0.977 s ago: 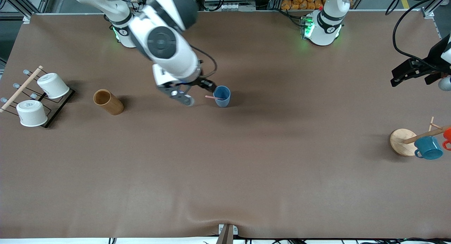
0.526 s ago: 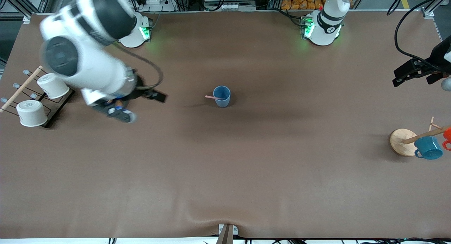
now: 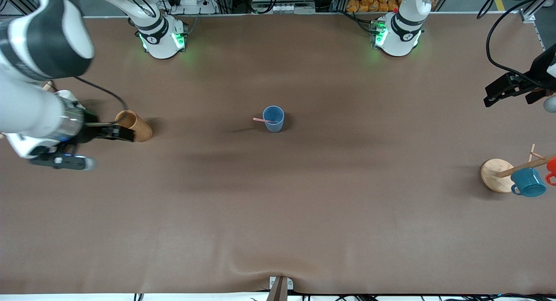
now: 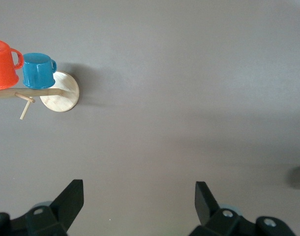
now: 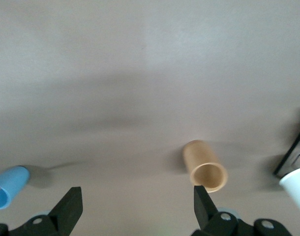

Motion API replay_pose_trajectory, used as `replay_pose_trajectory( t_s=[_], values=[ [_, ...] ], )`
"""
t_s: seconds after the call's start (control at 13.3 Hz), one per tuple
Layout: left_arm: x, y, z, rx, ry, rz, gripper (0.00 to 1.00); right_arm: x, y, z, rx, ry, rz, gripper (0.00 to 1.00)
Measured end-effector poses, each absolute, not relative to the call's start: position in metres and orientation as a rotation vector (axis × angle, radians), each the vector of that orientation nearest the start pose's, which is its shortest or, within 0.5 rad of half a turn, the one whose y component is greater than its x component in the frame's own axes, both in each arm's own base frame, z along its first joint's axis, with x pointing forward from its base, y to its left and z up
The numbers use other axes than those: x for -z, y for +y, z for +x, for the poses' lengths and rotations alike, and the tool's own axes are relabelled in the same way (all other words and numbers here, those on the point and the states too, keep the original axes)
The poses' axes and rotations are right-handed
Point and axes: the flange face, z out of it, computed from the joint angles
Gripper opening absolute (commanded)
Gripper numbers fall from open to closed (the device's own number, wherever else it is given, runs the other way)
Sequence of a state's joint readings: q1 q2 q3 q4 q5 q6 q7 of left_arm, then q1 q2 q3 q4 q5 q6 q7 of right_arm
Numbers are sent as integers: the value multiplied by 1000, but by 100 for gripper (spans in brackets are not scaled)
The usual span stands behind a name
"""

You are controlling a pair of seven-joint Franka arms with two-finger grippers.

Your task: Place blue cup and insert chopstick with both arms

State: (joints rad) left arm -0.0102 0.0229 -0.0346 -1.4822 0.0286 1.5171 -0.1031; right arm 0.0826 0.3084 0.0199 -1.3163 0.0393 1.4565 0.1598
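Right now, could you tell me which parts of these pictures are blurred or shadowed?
Front view: the right arm is smeared by motion blur over the table's right-arm end, while the blue cup with the chopstick is crisp and casts a soft shadow. Right wrist view: the whole frame is slightly soft, the wooden cup included. Left wrist view: sharp, with a faint shadow beside the mug stand's base.

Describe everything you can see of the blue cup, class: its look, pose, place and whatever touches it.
The blue cup is a small, plain, matte light-blue tumbler with no handle, slightly tapered toward its base. It stands upright on the brown table, about midway between the two arms' ends. The pale pink chopstick rests inside it, leaning on the rim and sticking out toward the right arm's end. No gripper touches it. The right wrist view catches it at the picture's edge, open mouth showing.
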Motion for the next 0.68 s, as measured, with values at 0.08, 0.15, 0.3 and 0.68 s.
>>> replay_pose_trajectory(
  t_s=[0.08,0.15,0.3,0.68],
  values=[
    [-649,-21,556,22,-94,-3113,100,-555,48,628,-258,40,-3110,100],
    [-649,-21,556,22,-95,-3113,100,-558,29,628,-248,13,-3112,100],
    [-649,-21,556,23,-96,-3113,100,-566,-8,626,-225,-14,-3108,100],
    [-653,-22,554,31,-93,-3113,100,-629,-51,571,-139,-63,-3095,100]
  ],
)
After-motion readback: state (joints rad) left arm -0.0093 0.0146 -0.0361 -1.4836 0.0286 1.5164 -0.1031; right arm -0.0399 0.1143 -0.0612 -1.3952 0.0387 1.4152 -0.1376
